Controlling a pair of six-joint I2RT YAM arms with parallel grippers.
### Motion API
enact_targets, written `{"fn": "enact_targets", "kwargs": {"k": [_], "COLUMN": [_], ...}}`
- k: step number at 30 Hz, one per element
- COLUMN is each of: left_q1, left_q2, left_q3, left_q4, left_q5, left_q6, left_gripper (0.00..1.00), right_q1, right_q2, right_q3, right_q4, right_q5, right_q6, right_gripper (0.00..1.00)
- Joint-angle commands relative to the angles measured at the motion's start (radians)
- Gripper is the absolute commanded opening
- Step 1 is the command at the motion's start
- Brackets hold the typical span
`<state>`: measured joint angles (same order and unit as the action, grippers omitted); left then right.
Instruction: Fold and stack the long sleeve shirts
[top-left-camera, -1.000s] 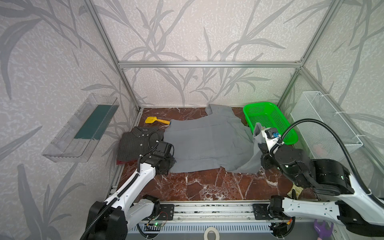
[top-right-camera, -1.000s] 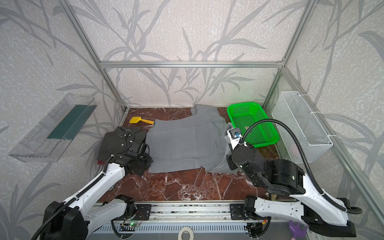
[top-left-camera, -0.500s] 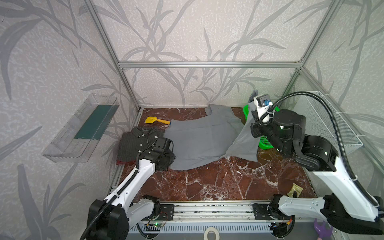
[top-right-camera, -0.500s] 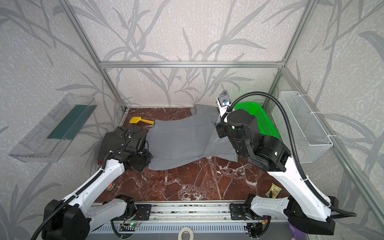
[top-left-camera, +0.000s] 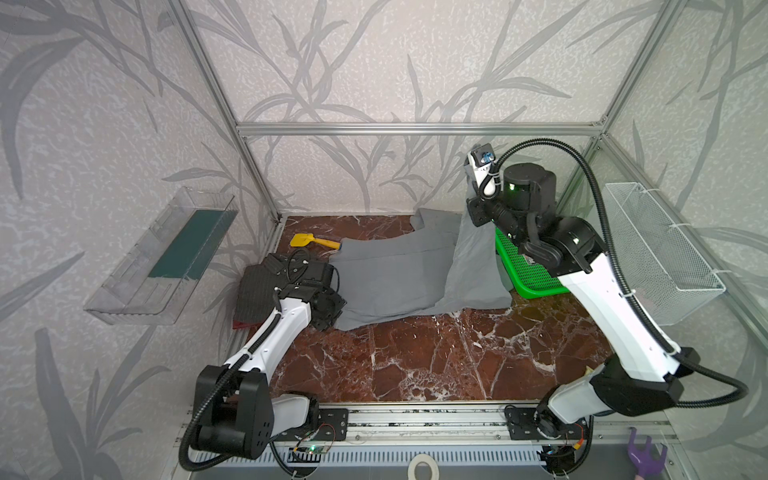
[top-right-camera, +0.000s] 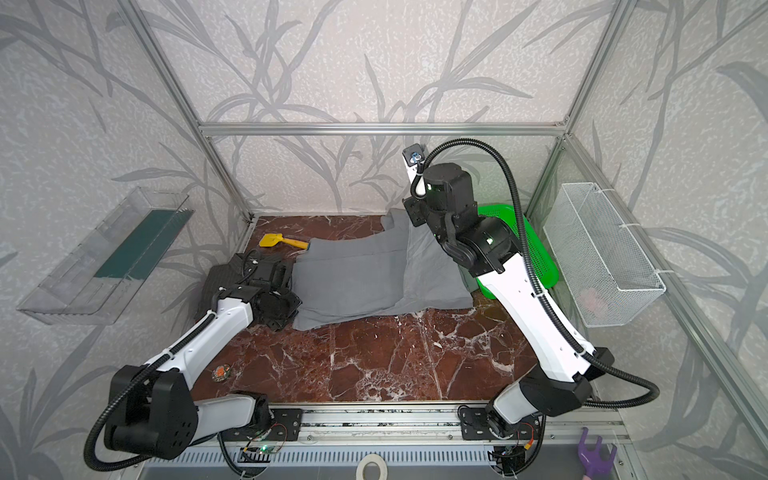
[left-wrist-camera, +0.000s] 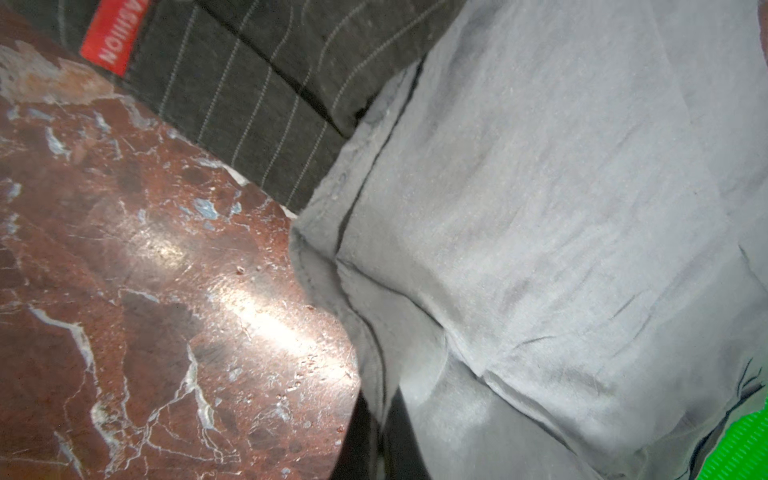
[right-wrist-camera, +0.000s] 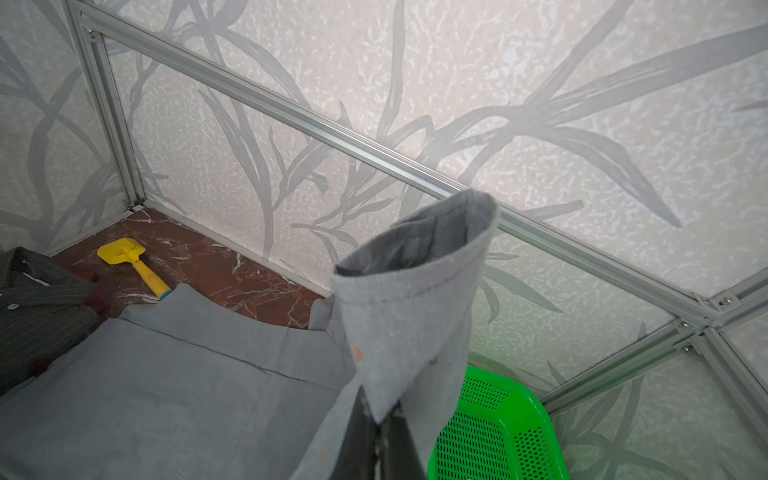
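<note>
Both clamped on the grey shirt (top-left-camera: 395, 274), the left gripper (left-wrist-camera: 380, 415) anchors a corner while the right gripper (right-wrist-camera: 380, 419) should carry its raised edge across, taut.

Your top views are bright and even, soft shadows only, some wide-angle stretch at the edges. Left wrist view: big glare streak on the marble tabletop (left-wrist-camera: 257, 316), grey shirt (left-wrist-camera: 540, 208) kinda smeary. Right wrist view's sharp, except the right gripper (right-wrist-camera: 379, 428) up close goes blurry.
</note>
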<state>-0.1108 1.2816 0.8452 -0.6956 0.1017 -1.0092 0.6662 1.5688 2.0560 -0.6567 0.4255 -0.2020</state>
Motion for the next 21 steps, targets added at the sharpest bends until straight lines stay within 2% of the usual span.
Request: {"fn": "enact_targets", "kwargs": {"k": [1, 11, 15, 21], "left_q1": [0.023, 0.058, 0.083, 0.112], "left_q2": [0.027, 0.152, 0.177, 0.161], "left_q3": [0.045, 0.177, 0.195, 0.192], "left_q4": [-0.002, -0.086, -0.116, -0.128], "left_q5": [0.009, 0.021, 0.022, 0.028], "left_q6": [-0.003, 0.037, 0.062, 0.087], "left_gripper": [0.0, 0.0, 0.05, 0.24], "right_q1": [-0.034, -0.1, -0.12, -0.142], "right_q2": [0.075, 0.326, 0.414, 0.559], "right_q3": [0.08, 0.269, 0.357, 0.498], "right_q4": [0.047, 0.039, 0.025, -0.019], "right_q5": [-0.05, -0.048, -0.044, -0.045], "right_q6": [-0.041, -0.059, -0.058, -0.061], "right_gripper": [0.0, 0.0, 0.0, 0.0]}}
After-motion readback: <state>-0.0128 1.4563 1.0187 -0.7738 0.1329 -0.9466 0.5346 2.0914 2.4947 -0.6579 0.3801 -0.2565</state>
